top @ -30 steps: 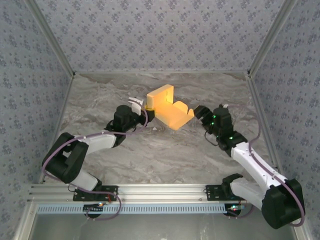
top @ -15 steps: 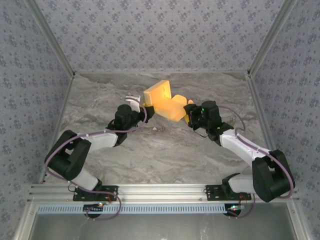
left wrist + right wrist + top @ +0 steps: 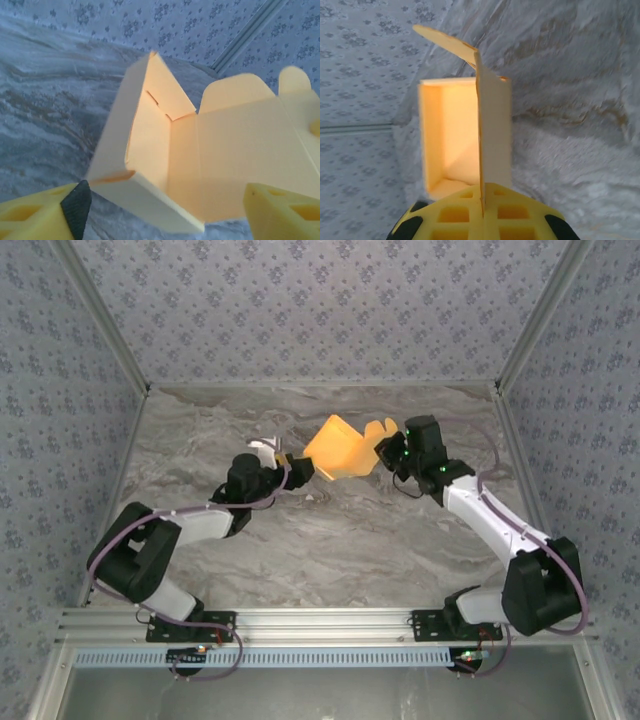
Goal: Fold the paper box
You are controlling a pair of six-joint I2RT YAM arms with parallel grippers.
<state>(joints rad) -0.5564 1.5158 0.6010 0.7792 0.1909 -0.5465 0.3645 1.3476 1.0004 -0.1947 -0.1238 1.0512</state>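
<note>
Over the far middle of the bench (image 3: 330,540), the paper box (image 3: 340,448) hangs by one thin side pinched tight in the right tool (image 3: 385,450), and the left tool (image 3: 285,455) sits wide apart just beside it, so I think that side could bend or slip and the box could drop.

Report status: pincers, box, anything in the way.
Left pincer open beside the paper box, no grip. Right pincer shut on one side panel. Box part-formed, flaps unfolded. No obstruction seen.
</note>
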